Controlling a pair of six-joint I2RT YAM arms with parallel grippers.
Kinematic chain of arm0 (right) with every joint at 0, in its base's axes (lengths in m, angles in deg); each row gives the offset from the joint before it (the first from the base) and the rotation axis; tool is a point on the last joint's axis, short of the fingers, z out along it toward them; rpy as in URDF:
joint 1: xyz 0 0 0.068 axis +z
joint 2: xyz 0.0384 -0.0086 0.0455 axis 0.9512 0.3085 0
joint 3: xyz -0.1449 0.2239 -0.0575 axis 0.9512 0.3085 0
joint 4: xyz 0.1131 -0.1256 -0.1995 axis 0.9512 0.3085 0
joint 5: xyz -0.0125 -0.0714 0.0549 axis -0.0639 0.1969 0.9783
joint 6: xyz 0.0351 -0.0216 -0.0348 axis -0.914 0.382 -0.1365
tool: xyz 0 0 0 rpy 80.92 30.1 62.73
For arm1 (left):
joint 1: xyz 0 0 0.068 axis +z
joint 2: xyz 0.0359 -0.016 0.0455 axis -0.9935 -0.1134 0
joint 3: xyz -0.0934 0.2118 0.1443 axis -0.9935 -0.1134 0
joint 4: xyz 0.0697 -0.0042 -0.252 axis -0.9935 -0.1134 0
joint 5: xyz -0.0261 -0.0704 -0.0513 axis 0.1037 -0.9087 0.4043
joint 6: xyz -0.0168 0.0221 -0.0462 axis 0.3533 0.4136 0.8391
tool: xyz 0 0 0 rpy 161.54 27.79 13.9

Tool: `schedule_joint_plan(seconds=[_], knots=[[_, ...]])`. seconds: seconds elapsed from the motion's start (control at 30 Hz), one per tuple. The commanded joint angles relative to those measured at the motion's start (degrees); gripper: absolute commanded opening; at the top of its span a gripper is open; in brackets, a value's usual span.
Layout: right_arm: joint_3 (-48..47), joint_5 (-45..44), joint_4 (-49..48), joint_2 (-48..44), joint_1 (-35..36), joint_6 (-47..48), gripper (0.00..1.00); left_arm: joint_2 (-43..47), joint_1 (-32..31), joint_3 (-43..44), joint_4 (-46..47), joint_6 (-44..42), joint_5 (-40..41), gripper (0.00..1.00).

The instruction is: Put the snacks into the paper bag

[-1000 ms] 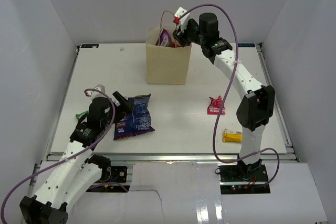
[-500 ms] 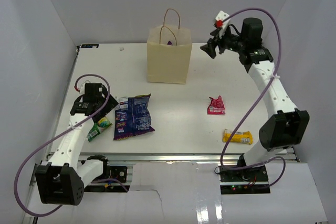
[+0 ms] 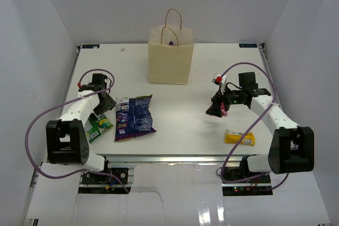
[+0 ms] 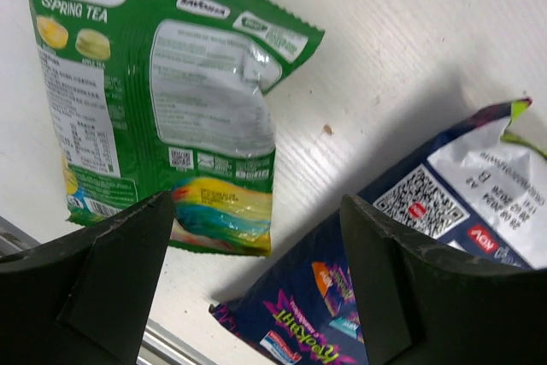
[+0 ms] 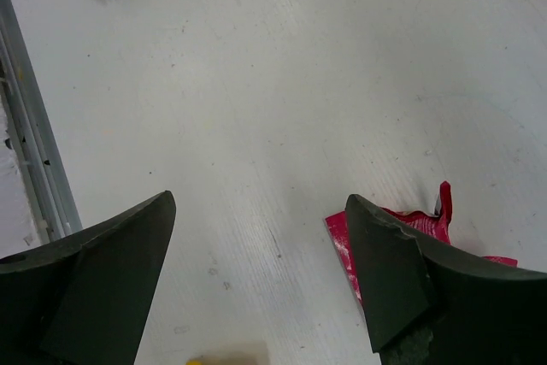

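Well back on the desk (image 3: 180, 91), the paper bag (image 3: 169, 64) stands upright with something purple (image 3: 171, 42) showing in its mouth. The other snacks lie outside it. The green packet (image 4: 162, 100) reads "FOX'S SPRING TEA". Just beside it, the blue-purple bag (image 4: 444, 237) shows a QR code. The left claw (image 4: 256, 271) hangs spread over both, pinching nothing. The right claw (image 5: 256, 279) is spread and empty beside the small pink packet (image 5: 427, 221), and the yellow bar (image 3: 239, 138) lies near.

The right end effector (image 3: 213, 110) hides most of the pink packet (image 5: 340, 245); the paper bag (image 3: 169, 62) conceals most of its contents.
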Motion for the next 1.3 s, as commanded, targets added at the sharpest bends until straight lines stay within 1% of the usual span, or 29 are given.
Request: schedule_joint_plan(seconds=[0.0,0.13,0.27,0.33,0.43,0.47,0.5,0.53,0.57,0.6,0.63,0.67,0.7,0.8,0.93,0.97,1.03,1.07,1.13,1.17,1.2,1.27], knots=[[-0.26,3.72,-3.51,-2.26,-0.33,-0.69,0.86,-2.69,0.21,3.57,-1.06,-0.21,4.75,0.89],[-0.96,3.54,-3.69,-1.56,-0.41,-1.22,0.86,-7.96,0.29,5.07,-1.23,-2.23,6.33,0.89],[-1.31,2.84,-3.61,-1.12,-0.85,-1.66,0.86,-10.88,0.38,5.42,-2.55,-2.50,7.04,0.89],[-1.22,2.58,-3.61,-0.94,-1.12,-2.01,0.86,-10.97,0.38,4.46,-2.46,-2.41,7.13,0.87],[-1.14,2.49,-3.61,-0.68,-1.38,-2.36,0.86,-12.28,0.38,3.40,-2.55,-3.02,7.22,0.82],[-1.22,2.49,-3.61,-0.59,-1.47,-2.45,0.87,-12.98,0.38,3.14,-2.46,-3.11,7.22,0.79],[-1.22,2.40,-3.52,-0.59,-1.47,-2.53,0.86,-13.25,0.38,2.96,-2.37,-3.29,7.22,0.68],[-1.31,2.22,-3.60,-0.50,-1.56,-2.80,0.86,-13.25,0.38,2.52,-2.37,-3.38,7.13,0.66],[-1.57,2.22,-3.52,-0.59,-1.64,-2.89,0.86,-12.99,0.38,2.35,-2.02,-3.64,6.87,0.59],[-1.66,2.14,-3.52,-0.68,-1.73,-2.97,0.86,-12.73,0.38,2.34,-1.93,-4.16,6.43,0.47],[-1.66,2.13,-3.52,-0.68,-1.82,-3.24,0.86,-12.29,0.38,2.34,-1.93,-5.21,5.90,0.40],[-1.84,2.13,-3.52,-0.68,-1.99,-3.33,0.86,-11.77,0.38,2.52,-2.02,-5.66,5.03,0.30],[-1.93,2.13,-3.52,-0.76,-2.00,-3.59,0.86,-10.02,0.38,2.78,-2.02,-6.62,3.98,0.14],[-2.28,2.40,-3.43,-0.94,-2.26,-3.94,0.86,-4.31,0.38,3.48,-2.11,-7.59,2.56,0.07],[-2.89,3.10,-3.25,-1.47,-2.44,-4.03,0.86,4.31,0.30,6.73,-1.50,-8.74,-1.82,0.00],[-3.24,3.88,-2.65,-1.64,-2.44,-3.86,0.87,7.80,0.29,7.26,-0.80,-9.44,-5.06,0.00],[-3.94,5.38,-1.33,-1.64,-2.44,-2.63,0.87,11.25,0.29,7.53,2.35,-10.32,-9.55,0.00],[-4.99,8.95,-0.02,-1.38,-2.44,0.77,0.87,12.83,0.29,7.36,3.77,-10.41,-14.09,0.00],[-6.75,14.50,8.40,-0.68,-2.35,7.45,0.87,16.43,0.29,6.57,7.36,-9.89,-18.51,0.00],[-9.11,17.22,12.79,0.54,-2.17,17.14,0.87,17.41,0.29,6.13,9.12,-9.62,-25.24,0.00],[-10.53,20.73,22.31,1.42,-1.82,22.46,0.87,18.29,0.29,5.60,12.80,-9.18,-28.43,0.00],[-13.43,21.47,29.93,3.79,0.72,31.00,0.87,20.49,0.29,3.76,17.47,-7.52,-35.55,0.00]])
